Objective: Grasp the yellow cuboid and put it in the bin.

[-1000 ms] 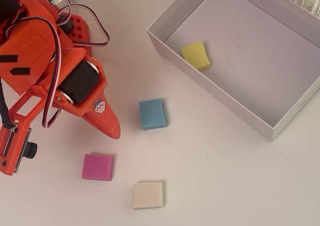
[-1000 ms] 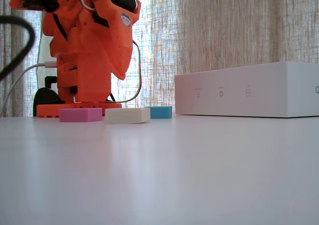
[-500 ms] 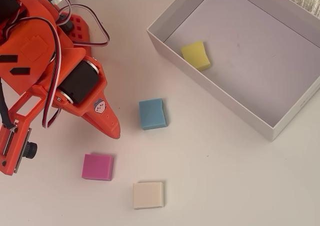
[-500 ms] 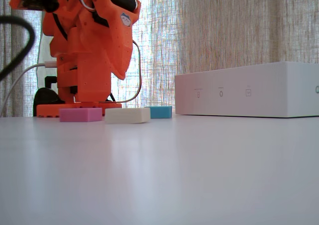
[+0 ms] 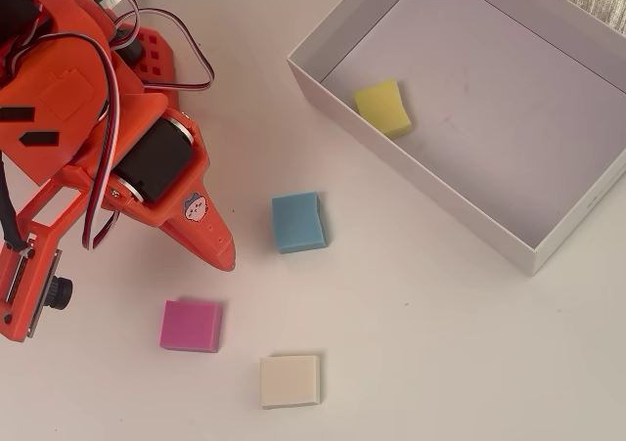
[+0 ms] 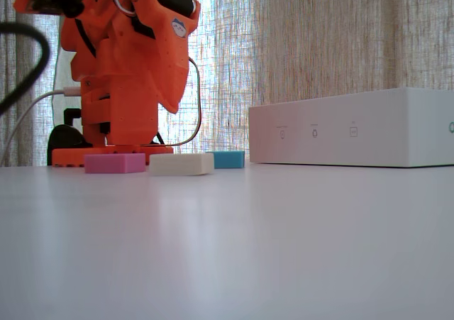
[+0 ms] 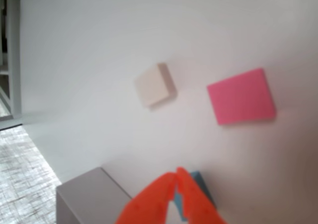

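The yellow cuboid point(image 5: 382, 107) lies inside the bin point(image 5: 411, 170), on the pale floor close to the near-left wall as the overhead view shows it, tilted slightly against that wall's line. It is free of the arm and nothing touches it from above. In the fixed view the bin point(image 6: 355, 137) shows only its white outer wall, and the cuboid is hidden behind it.

The orange arm point(image 5: 88, 138) is folded back over its base at the left of the overhead view, well apart from the bin. The claw point(image 7: 176, 177) enters the wrist view from the bottom edge; its two orange fingers meet at the tips, so it is closed and holds nothing.

Three other blocks rest on the white tabletop point(image 5: 440, 343), all outside the bin. The blue block point(image 5: 297, 222) sits between the arm and the bin's near wall. The pink block point(image 5: 191, 325) lies below the arm's tip in the overhead view, and the cream block point(image 5: 290, 380) lies to the right of it, nearer the bottom edge. None of the three touches another. In the wrist view the blue block is partly covered by the closed fingers.

A sheer curtain point(image 6: 319, 43) hangs behind the tabletop in the fixed view.
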